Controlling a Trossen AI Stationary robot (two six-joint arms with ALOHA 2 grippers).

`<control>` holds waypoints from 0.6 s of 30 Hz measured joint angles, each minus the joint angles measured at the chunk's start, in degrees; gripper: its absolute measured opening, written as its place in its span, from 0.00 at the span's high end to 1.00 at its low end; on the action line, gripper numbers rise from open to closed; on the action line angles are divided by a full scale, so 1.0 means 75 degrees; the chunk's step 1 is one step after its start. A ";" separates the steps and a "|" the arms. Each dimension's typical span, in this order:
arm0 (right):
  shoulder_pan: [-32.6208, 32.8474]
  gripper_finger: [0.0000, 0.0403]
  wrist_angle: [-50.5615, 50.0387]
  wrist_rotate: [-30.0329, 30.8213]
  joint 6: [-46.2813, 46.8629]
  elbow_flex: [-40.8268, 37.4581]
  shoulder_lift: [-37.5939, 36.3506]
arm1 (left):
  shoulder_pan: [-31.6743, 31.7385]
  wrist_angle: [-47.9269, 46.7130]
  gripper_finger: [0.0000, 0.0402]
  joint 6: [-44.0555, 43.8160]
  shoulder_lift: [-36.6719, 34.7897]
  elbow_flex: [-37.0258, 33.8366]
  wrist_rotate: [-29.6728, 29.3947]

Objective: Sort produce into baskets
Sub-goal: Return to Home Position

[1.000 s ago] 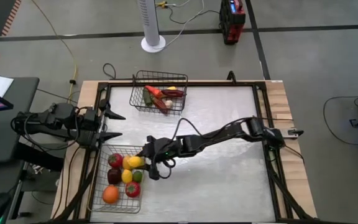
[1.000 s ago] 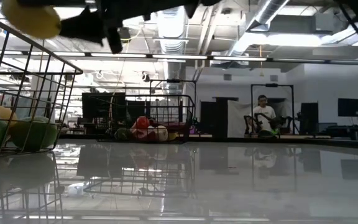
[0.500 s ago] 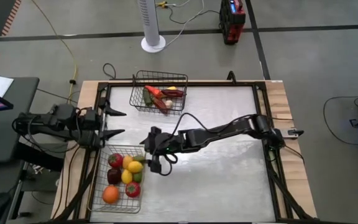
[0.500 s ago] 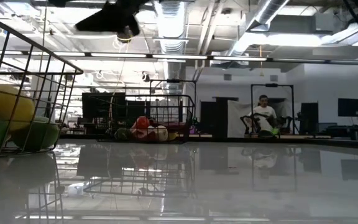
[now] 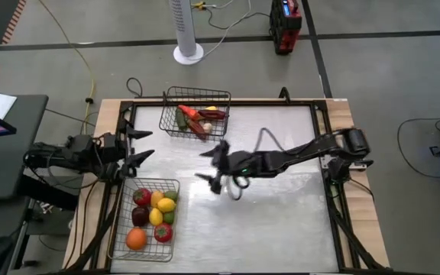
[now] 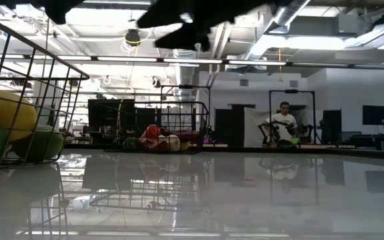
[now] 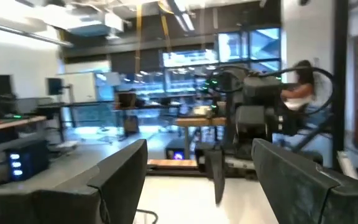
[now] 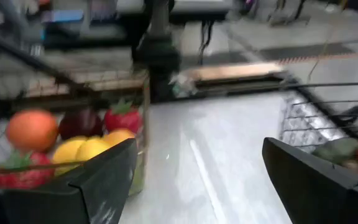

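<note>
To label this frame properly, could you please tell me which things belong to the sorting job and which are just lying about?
Job:
near basket with fruit
far basket with vegetables
right tool, over mid-table
left tool, at the table's left edge

Lying about:
fan
red box

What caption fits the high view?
Open right gripper hovers over table; toy produce sorted into near dark wire-mesh basket and far dark wire-mesh basket; open left gripper waits at left edge.

White tower fan [image 5: 187, 29]; red case [image 5: 285, 24]; distant person [image 6: 284, 122].
</note>
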 joint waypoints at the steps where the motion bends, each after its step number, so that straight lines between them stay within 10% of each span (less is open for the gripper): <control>1: -0.0034 0.07 0.0420 0.0016 0.0019 -0.0416 -0.0244 | 0.0000 0.0253 0.31 0.0044 -0.0048 -0.0197 -0.0136; 18: -0.0604 0.08 0.3693 0.0594 0.0439 -0.5434 -0.3403 | 0.0015 -0.0472 0.31 0.0272 -0.1467 -0.0564 -0.0544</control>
